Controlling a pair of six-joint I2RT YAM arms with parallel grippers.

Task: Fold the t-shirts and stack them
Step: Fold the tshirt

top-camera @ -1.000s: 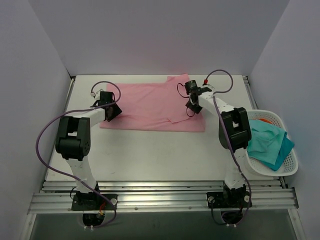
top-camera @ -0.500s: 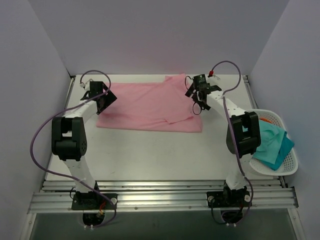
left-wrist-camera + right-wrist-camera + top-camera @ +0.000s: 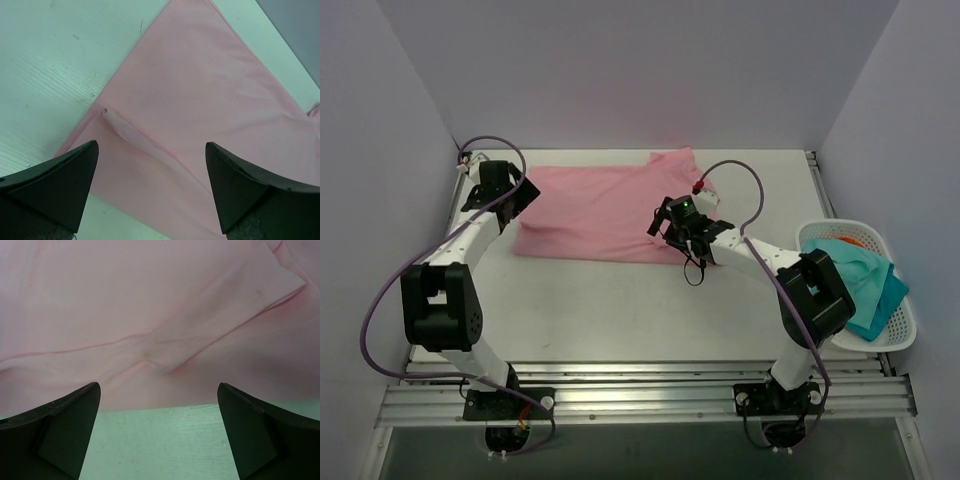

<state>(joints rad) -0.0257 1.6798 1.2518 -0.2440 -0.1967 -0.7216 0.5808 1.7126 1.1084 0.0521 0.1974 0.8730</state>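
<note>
T-shirt (image 3: 605, 210): pink cloth, soft, matt, unprinted; fine creases, and a stitched hem shows in left wrist view.
Table (image 3: 620, 300): white, smooth, faint fine ribbing, few small scuffs, slight sheen.
Left gripper (image 3: 150, 144), right gripper (image 3: 157, 385): fingers black, matt, plastic-looking.
Basket (image 3: 898, 338): white plastic, openwork wall.
Cloth in basket (image 3: 860, 285): teal, soft, matt.
Front rails (image 3: 640, 395): bare metal, ribbed, dull shine.
Cables (image 3: 363, 335): purple sheath, smooth.
Arms (image 3: 470, 235): white and black shells, smooth.

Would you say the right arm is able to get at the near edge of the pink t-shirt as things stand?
Probably yes. The right gripper hangs open over the near edge of the pink t-shirt, where cloth meets bare table, and nothing lies between its fingers and the cloth.
</note>
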